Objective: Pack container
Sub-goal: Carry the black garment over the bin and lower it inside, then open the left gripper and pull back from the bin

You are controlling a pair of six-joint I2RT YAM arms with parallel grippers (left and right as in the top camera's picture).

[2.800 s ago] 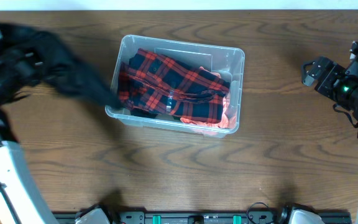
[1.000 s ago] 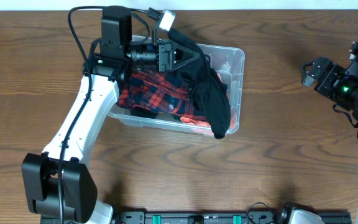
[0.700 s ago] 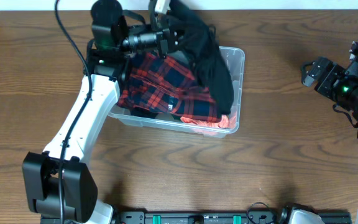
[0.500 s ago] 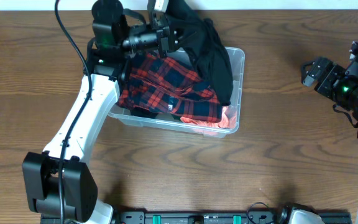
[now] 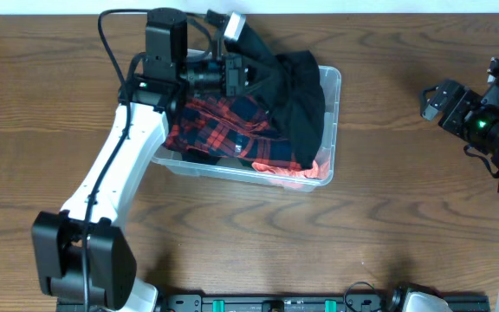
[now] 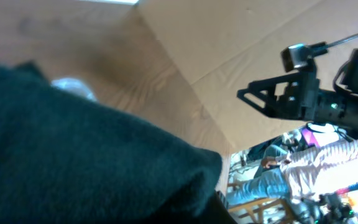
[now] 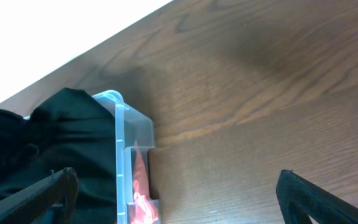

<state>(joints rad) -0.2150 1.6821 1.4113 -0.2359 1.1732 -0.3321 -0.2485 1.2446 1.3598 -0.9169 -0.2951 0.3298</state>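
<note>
The container [image 5: 332, 80] is a clear plastic tub at the table's middle; it also shows in the right wrist view [image 7: 118, 130]. It holds a red-and-navy plaid garment [image 5: 219, 121] and an orange-pink garment [image 5: 306, 171]. My left gripper [image 5: 248, 76] is over the tub's back edge, shut on a black garment [image 5: 300, 104] that drapes across the tub's right half. The black garment fills the lower left of the left wrist view [image 6: 73, 162] and hides the fingers there. My right gripper [image 5: 431, 97] is open and empty, well to the right of the tub; its fingers also show in the right wrist view [image 7: 176, 190].
Bare wooden table [image 5: 388, 208] lies around the tub. My left arm [image 5: 119, 165] reaches in from the front left. A rail with black mounts [image 5: 275, 303] runs along the front edge.
My left arm swung from the far left to above the tub with the black garment. The garment has come down and now lies over the tub's right half. The right arm has not moved.
</note>
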